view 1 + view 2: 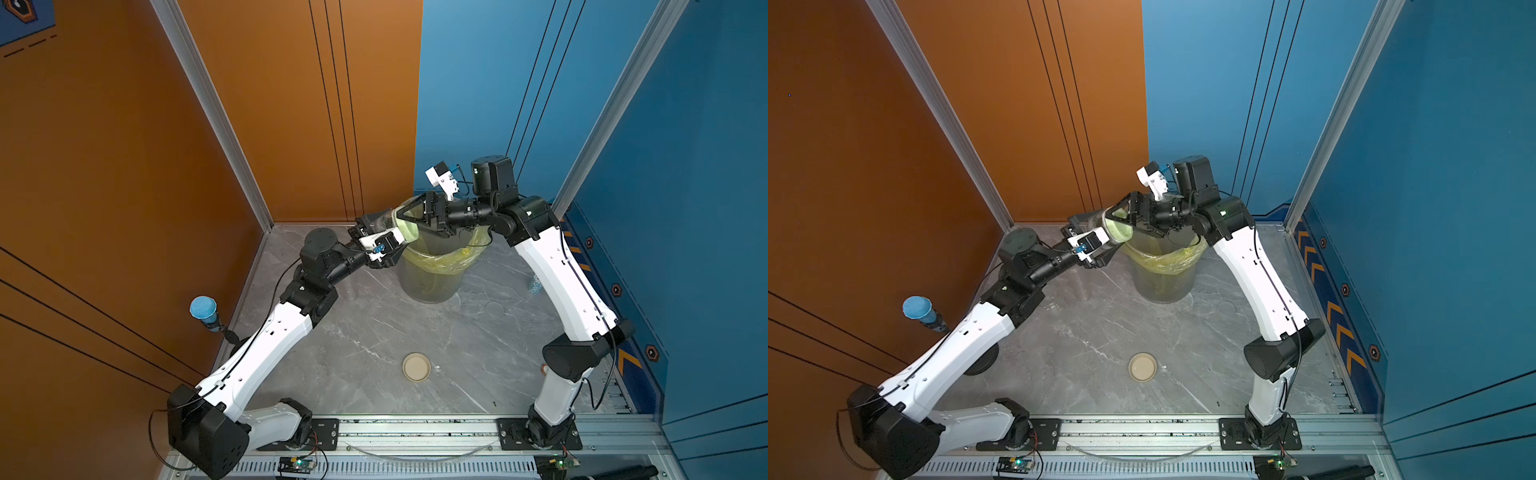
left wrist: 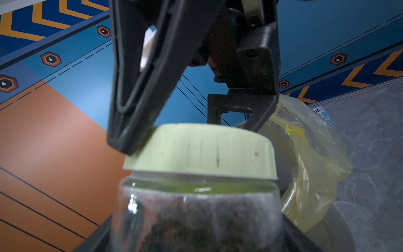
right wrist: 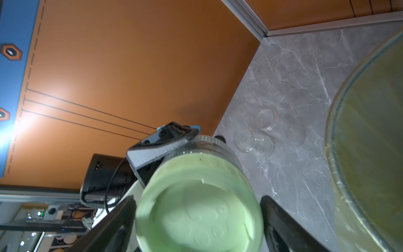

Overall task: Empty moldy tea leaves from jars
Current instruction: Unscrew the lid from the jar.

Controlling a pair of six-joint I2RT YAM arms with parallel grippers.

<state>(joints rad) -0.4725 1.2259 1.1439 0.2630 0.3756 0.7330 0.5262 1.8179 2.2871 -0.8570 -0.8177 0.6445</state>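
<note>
Above back of grey marble table, by rim of bin with yellow bag, your left gripper was clamped on short jar, tipped sideways. Tea leaves sat dark inside. Green lid was on. Your right gripper had jaws either side of lid; could not tell if they squeezed. Beige lid lay alone near front. Two empty jars sat near bin. Orange wall on left, blue wall on right.

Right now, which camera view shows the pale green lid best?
The right wrist view: the pale green lid faces it, embossed top large and clear. The left wrist view shows only its side; in both top views the lid is small, partly covered.
</note>
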